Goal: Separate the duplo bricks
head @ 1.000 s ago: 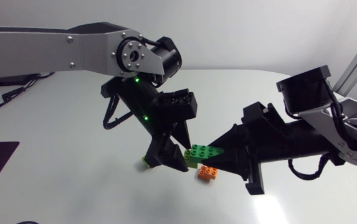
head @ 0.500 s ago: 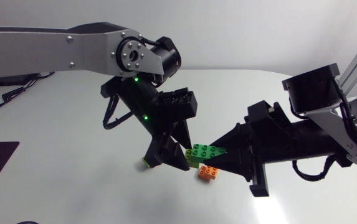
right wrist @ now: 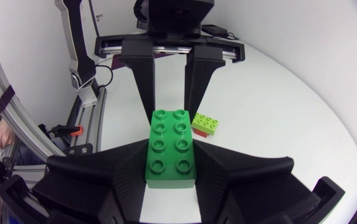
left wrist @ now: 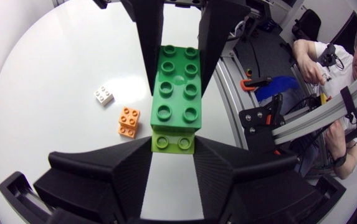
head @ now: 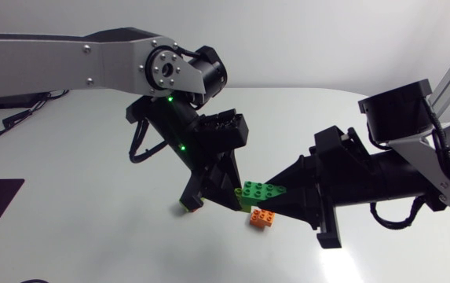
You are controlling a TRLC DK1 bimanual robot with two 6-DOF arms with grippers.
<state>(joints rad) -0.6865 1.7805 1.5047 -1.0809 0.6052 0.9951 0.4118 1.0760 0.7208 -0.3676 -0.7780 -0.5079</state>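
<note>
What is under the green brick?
A lime brick sits under the green brick. One end pokes out between the fingers of the left gripper. The green brick covers the rest, so how far the lime brick runs beneath cannot be seen.

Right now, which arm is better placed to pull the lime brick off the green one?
Left: the left gripper grips the lime brick from both sides, while the right gripper holds the green brick.
</note>
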